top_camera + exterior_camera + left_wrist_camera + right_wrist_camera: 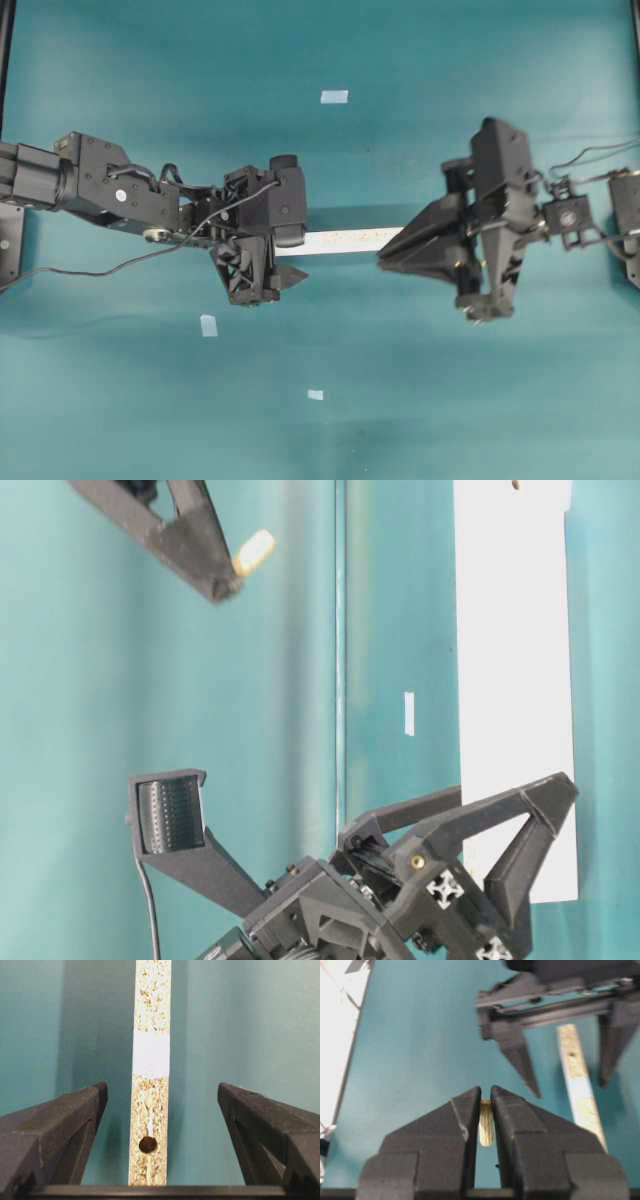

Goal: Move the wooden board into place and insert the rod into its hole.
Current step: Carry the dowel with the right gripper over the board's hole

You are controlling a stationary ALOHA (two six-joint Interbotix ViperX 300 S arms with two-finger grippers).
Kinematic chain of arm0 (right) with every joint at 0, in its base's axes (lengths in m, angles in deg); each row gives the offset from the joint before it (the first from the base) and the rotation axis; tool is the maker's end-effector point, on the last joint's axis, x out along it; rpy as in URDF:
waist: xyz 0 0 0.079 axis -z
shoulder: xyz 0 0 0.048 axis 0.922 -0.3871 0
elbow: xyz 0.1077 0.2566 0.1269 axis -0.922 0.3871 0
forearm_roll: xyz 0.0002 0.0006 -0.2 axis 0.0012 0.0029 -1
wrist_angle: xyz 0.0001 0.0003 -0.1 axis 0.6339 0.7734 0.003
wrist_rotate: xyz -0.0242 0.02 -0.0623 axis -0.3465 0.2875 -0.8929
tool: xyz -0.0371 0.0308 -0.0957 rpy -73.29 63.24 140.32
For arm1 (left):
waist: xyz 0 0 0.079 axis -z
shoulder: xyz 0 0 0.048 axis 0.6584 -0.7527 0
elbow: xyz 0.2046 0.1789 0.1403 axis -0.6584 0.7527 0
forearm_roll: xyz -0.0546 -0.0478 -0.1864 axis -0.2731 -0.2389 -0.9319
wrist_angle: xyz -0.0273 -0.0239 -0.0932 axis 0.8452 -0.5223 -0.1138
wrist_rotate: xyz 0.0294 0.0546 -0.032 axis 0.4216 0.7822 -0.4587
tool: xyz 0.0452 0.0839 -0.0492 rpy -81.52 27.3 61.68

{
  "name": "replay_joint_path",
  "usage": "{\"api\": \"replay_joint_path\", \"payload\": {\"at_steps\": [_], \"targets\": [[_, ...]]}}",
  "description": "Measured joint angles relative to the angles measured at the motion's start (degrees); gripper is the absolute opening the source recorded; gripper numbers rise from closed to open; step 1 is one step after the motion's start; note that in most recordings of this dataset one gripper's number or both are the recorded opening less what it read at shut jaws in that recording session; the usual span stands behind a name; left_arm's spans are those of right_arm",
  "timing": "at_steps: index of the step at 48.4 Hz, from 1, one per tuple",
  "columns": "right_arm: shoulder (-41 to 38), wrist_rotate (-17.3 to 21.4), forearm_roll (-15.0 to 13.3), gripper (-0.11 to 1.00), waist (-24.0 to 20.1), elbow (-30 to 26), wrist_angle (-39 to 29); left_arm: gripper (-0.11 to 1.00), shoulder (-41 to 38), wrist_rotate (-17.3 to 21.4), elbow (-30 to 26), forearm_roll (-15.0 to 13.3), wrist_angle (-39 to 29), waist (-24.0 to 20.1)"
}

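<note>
wooden board (149, 1110) on edge between spread left gripper (160, 1110) fingers | right gripper (485, 1105) clamps rod (486, 1130), above board | advice: steady board, bring rod square over hole (148, 1144)

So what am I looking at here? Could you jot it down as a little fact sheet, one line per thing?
surface: teal table
wooden board: long pale plank standing on its speckled edge between the two arms
hole: small dark round hole near the board's end, facing up
left gripper: open wide, fingers on either side of the board, not touching it
right gripper: shut on the rod
rod: short cream peg, held above the table
tape: pale squares stuck on the table
</note>
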Motion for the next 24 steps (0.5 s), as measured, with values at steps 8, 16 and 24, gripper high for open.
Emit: {"api": "replay_joint_path", "payload": {"at_steps": [8, 16, 24], "targets": [[1.76, -0.18, -1.58, 0.11, 1.85, 2.2, 0.26, 0.91, 0.0, 0.09, 0.0, 0.0, 0.0, 0.0], [2.02, -0.26, -4.48, 0.11, 4.83, 3.96, 2.99, 0.91, 0.0, 0.09, 0.0, 0.0, 0.0, 0.0], [2.02, -2.02, -6.33, 0.11, 7.82, 6.33, 8.26, 0.91, 0.0, 0.09, 0.0, 0.0, 0.0, 0.0]]}}
